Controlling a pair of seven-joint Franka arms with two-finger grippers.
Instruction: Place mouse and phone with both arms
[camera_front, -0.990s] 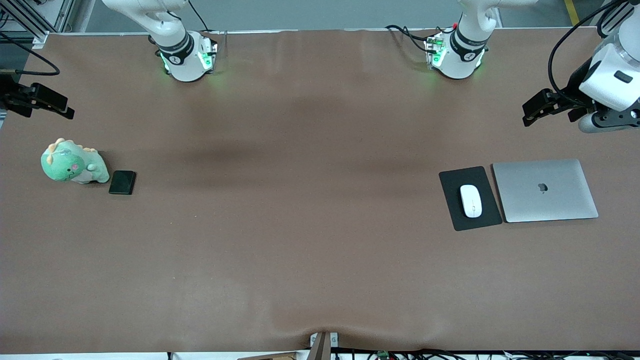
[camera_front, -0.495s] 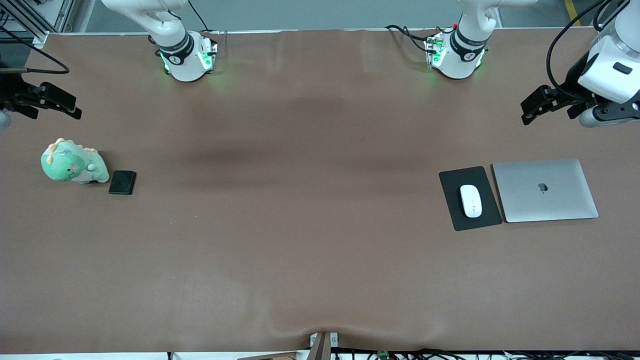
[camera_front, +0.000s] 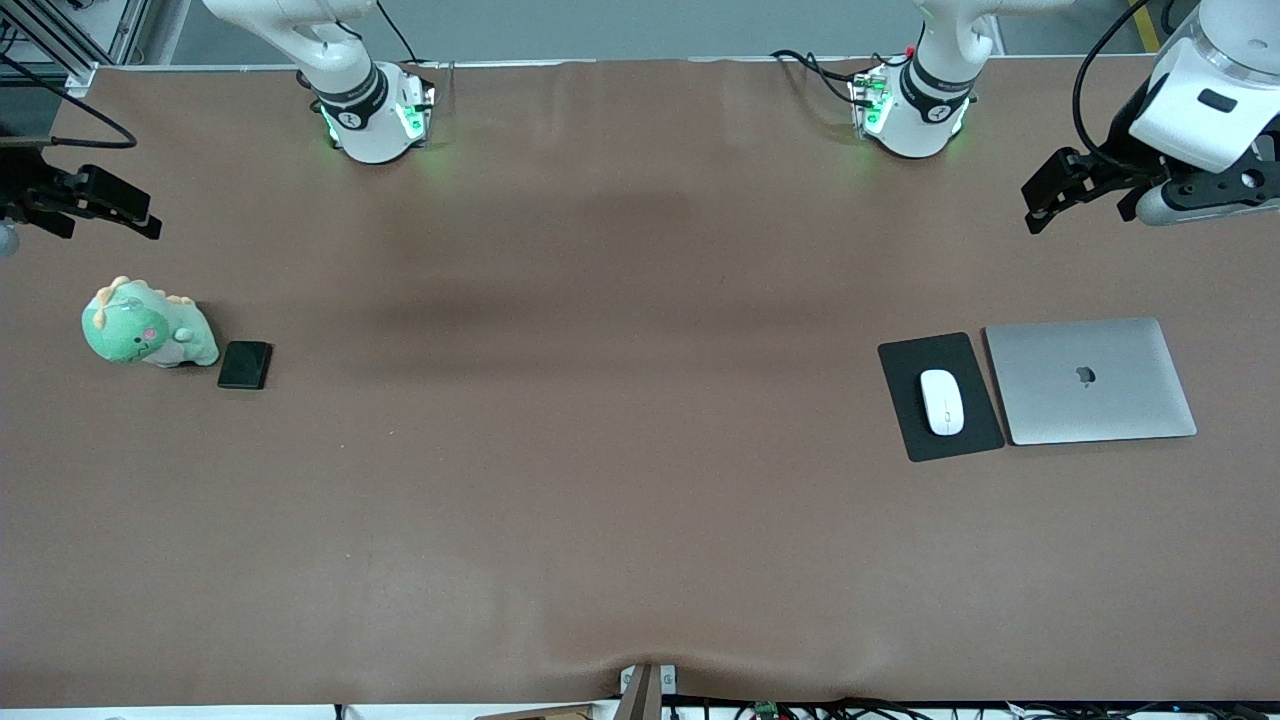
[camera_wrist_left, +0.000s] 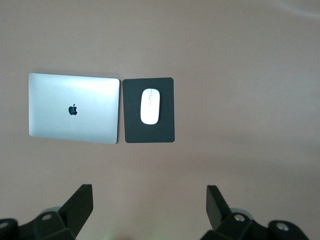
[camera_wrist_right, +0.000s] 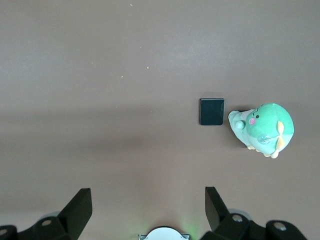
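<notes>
Item record, 2 task objects and 2 arms. Mouse (camera_front: 941, 402): white, set on a black mouse pad (camera_front: 905, 365), just beside a closed silver laptop (camera_front: 1090, 381), toward the left arm's end of the counter (camera_front: 620, 450). Phone (camera_front: 245, 364): dark, flat on the counter, just beside a green plush dinosaur (camera_front: 146, 325), toward the right arm's end; whether it touches the plush cannot be told from the front view. Such a layout fits either objects already placed or objects awaiting pickup; which of the 2 applies is not settled. Risks noted: the smooth, rounded mouse could be squeezed out of a pinch taken off-centre; the pad could be dragged against the laptop by a low approach; the thin phone offers little edge for grasping, and the plush could be knocked by a finger descending on that side. Left gripper (camera_front: 1050, 190): raised over bare counter at its own end, angled downward, fingers (camera_wrist_left: 80, 202) spread wide with nothing between them. Right gripper (camera_front: 115, 205): held at the counter's edge above the plush area, fingers (camera_wrist_right: 80, 207) likewise spread, nothing held.
</notes>
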